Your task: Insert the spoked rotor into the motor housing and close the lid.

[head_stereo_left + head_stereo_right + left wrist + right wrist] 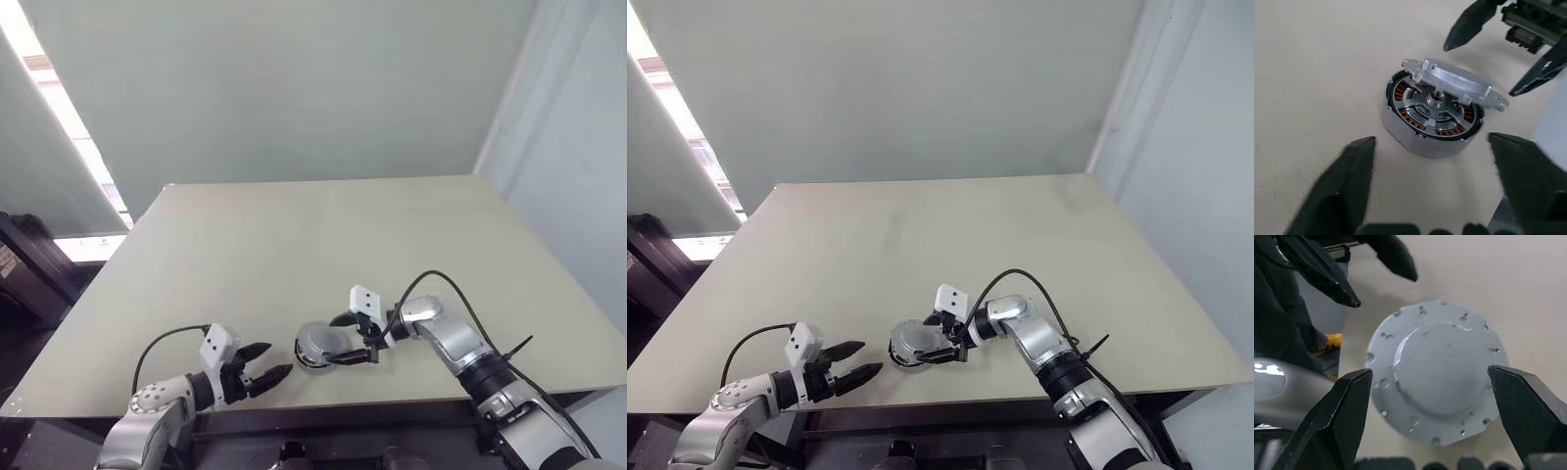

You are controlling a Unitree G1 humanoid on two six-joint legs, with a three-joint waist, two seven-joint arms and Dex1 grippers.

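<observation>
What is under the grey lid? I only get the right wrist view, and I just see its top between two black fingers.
Observer: The motor housing. The left wrist view shows its copper windings, with the spoked rotor already inside.
Operator: Is the lid on flat?
Observer: No. The lid is tilted, with one edge raised off the housing, so there is a gap.
Operator: Where's the other hand?
Observer: The left gripper is open and holds nothing. It is beside the housing, near the front edge of the table.
</observation>
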